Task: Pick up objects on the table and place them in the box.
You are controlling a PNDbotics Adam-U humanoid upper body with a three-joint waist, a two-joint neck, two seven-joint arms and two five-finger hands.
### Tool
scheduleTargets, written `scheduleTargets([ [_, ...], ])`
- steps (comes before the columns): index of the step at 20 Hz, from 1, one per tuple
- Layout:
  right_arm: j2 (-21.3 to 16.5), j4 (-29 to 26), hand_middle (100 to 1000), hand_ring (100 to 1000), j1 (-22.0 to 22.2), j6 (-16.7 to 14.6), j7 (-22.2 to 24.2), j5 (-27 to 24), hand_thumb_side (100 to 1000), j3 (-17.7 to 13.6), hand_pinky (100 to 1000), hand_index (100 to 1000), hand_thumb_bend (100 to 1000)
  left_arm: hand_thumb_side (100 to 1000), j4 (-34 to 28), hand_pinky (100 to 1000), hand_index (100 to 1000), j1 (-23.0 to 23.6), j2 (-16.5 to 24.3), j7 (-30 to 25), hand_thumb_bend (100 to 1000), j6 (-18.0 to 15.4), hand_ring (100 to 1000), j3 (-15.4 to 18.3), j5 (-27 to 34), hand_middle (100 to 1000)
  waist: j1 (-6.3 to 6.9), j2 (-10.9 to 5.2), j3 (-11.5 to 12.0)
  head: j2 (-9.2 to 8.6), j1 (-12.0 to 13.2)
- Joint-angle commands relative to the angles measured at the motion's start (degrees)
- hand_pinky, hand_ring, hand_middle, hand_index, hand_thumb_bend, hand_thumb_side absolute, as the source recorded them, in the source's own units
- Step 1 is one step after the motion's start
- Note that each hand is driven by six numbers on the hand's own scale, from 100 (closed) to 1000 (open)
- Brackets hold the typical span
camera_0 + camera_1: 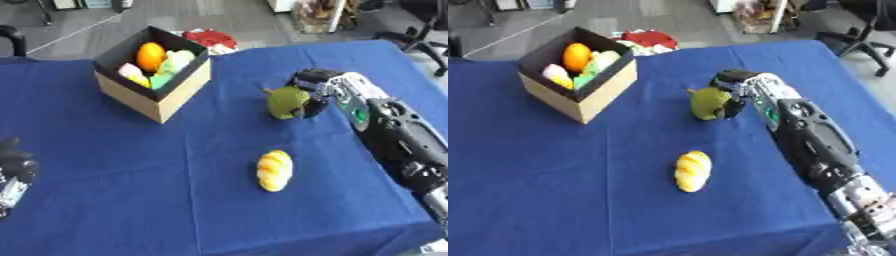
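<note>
The right hand (317, 89) is black with silver-grey segments. Behind it runs a bulky forearm in a black shell with silver plating near the wrist and a small green marking just behind the hand. The left hand (15, 167) is black, with silver metal below it.

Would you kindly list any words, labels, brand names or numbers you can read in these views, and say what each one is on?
None can be read.
The box shows plain tan walls, with no print.
The right robot hand, curled round the green fruit, has a small green patch on its forearm, too blurred to tell whether it carries text.
The yellow item and the blue tablecloth bear no marks.
</note>
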Motion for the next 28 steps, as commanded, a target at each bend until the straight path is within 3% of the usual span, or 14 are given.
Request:
scheduleTargets([
  [1,-0.34,-3.94,618,689,-3.4,1.47,-6.94,-3.01,100,-1.63,803,422,151,476,-0.68,785,842,-0.31,0.59,-0.09,478,0.06,652,0.31,-0.03,635,-0.29,-1.1,-0.02,0.21,-0.06],
  [5,2.89,-4.17,614,684,-9.7,3.49,-10.2,-5.75,100,-2.13,807,426,134,477,-0.6,785,841,-0.28,0.39,-0.36,477,-0.01,653,0.02,0.11,635,0.1,-1.4,0.31,0.21,-0.38],
  [10,10.13,3.69,617,685,-17.58,3.73,-10.6,-5.38,100,-3.63,819,447,100,477,-0.38,785,842,-0.42,-0.29,-1.35,478,-0.1,654,-1.02,0.47,636,0.65,-1.66,1.88,0.21,-1.89],
  [16,17.46,12.69,643,704,-21.54,2.24,-12.17,-0.54,100,-6.3,835,529,100,476,-0.56,786,842,-2.12,-1.36,-3.34,477,-0.36,655,-2.98,1.22,636,1.21,-0.8,6.0,0.21,-4.8],
  [18,19.43,14.3,666,718,-21.92,2.59,-13.34,1.07,100,-6.95,839,633,100,477,-0.64,786,842,-2.57,-1.58,-3.75,476,-0.36,655,-3.38,1.44,636,1.3,-0.51,7.03,0.11,-5.63],
  [20,20.92,14.92,694,734,-22.02,3.06,-14.71,3.26,135,-6.86,839,747,189,478,-0.68,786,842,-2.85,-1.68,-4.15,475,-0.34,655,-3.77,1.62,637,1.37,-0.27,7.57,-0.05,-6.13],
  [21,21.42,14.78,724,750,-22.01,3.54,-15.63,4.78,282,-6.58,842,846,334,478,-0.7,785,842,-2.94,-1.72,-4.32,474,-0.34,655,-3.9,1.7,636,1.38,-0.21,7.7,-0.12,-6.23],
  [23,22.16,13.8,751,765,-21.95,5.12,-17.75,8.74,398,-5.72,840,933,480,489,-0.7,785,842,-3.01,-1.73,-4.43,459,-0.26,655,-4.0,1.8,636,1.33,-0.16,7.77,-0.24,-6.34],
  [24,22.47,12.98,753,763,-21.94,6.07,-19.09,10.91,402,-5.3,833,944,542,490,-0.69,785,842,-3.05,-1.73,-4.42,457,-0.18,655,-4.05,1.82,636,1.26,-0.14,7.76,-0.36,-6.41],
  [28,22.66,9.99,764,765,-21.91,8.91,-23.43,16.03,396,-4.34,834,962,574,494,-0.76,785,843,-3.11,-1.83,-4.33,453,-0.07,656,-4.03,1.77,636,1.14,-0.13,7.5,-0.82,-6.37],
])
